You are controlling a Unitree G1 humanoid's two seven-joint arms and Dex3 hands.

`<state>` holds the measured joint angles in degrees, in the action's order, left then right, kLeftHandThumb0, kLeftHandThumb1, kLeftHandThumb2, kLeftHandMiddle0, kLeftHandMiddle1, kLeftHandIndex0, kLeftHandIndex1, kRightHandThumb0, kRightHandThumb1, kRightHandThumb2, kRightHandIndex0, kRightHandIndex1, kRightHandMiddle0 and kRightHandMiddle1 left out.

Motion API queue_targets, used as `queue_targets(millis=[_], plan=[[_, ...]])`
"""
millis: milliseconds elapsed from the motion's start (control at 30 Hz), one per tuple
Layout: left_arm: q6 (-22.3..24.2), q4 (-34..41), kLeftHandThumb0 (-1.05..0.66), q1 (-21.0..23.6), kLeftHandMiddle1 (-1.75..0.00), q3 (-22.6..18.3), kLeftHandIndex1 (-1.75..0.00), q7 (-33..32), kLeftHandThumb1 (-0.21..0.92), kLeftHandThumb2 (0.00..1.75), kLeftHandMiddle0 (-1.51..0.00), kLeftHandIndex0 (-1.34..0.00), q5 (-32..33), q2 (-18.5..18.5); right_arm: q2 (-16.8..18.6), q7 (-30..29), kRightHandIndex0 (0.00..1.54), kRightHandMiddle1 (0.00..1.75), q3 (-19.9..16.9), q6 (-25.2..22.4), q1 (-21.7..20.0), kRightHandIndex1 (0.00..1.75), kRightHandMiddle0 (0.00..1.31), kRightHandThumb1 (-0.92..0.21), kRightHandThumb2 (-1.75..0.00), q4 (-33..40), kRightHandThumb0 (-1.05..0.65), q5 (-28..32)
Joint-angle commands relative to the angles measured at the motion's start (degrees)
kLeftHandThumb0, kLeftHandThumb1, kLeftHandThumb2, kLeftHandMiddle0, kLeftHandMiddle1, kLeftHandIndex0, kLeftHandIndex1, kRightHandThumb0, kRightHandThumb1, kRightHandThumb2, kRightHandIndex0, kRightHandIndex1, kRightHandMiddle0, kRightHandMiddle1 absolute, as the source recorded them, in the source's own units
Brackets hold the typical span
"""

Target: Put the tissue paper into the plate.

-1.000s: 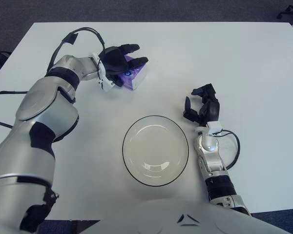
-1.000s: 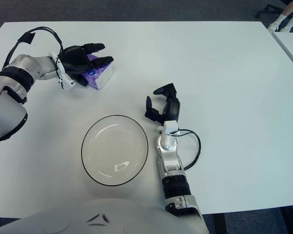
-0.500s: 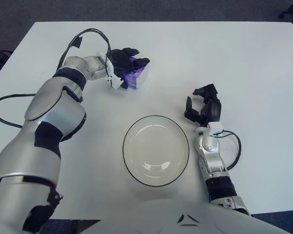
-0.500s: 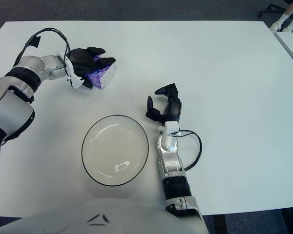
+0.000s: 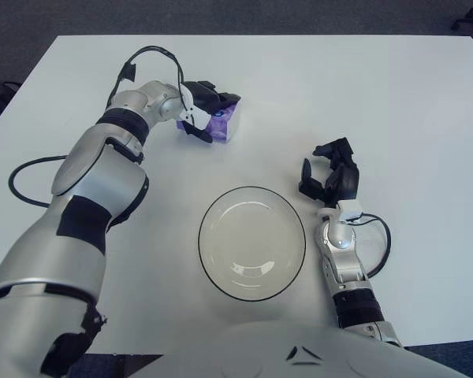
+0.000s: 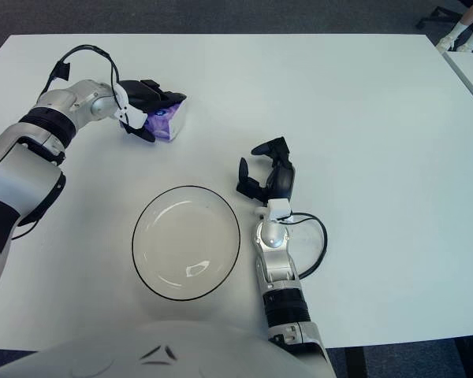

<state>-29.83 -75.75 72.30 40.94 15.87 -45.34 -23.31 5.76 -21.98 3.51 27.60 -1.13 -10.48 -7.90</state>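
While left hand (image 5: 206,109) closes in on tissue pack (image 5: 221,124), plate (image 5: 251,242) sits well apart.

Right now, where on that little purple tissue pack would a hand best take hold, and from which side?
Probably across its two long sides, coming from above and the left, as the left hand does now. The tissue pack is a small flat block lying on the table, beyond and slightly left of the plate, so its narrow width suits the fingers. The right hand shows right of the plate.
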Motion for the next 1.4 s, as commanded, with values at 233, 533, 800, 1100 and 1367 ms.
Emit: queue_targets(millis=[233, 533, 800, 1100, 1367], plan=[[0.83, -0.69, -0.98, -6.24, -0.62, 0.87, -0.07, 6.63, 0.54, 0.78, 0.0, 0.0, -0.18, 1.59, -1.01, -0.61, 0.69, 1.75, -1.04, -0.83, 7.33, 1.39, 0.45, -0.36, -1.16, -5.0, -0.01, -2.24], [2.15, -0.01, -0.79, -8.93, -1.27, 1.69, -0.74, -0.04, 0.36, 0.96, -0.04, 0.0, -0.99, 1.73, -0.97, -1.18, 0.69, 1.75, -1.11, -1.21, 7.45, 1.41, 0.44, -0.36, -1.17, -4.75, -0.01, -2.69], [4.27, -0.13, 0.06, -11.5, -1.68, 2.41, -1.67, -12.35, 0.13, 1.48, -0.7, -0.34, -2.16, 2.08, -1.32, -0.8, 0.69, 1.75, -1.07, -0.81, 7.39, 1.41, 0.44, -0.36, -1.17, -4.86, -0.01, -2.46], [5.3, -0.1, 0.0, -15.03, -1.7, 5.98, -1.74, -24.96, -0.04, 1.71, -0.9, -0.63, -5.21, 1.7, -1.48, -1.03, 0.7, 1.75, -1.24, -1.04, 7.34, 1.4, 0.44, -0.36, -1.16, -4.75, -0.01, -2.76], [6.5, -0.95, 0.0, -17.22, -1.61, 6.88, -1.75, -30.43, -0.05, 1.69, -0.94, -0.65, -5.13, 2.0, -1.57, -0.82, 0.7, 1.75, -1.37, -1.73, 7.42, 1.41, 0.44, -0.36, -1.17, -4.45, -0.01, -2.56]])
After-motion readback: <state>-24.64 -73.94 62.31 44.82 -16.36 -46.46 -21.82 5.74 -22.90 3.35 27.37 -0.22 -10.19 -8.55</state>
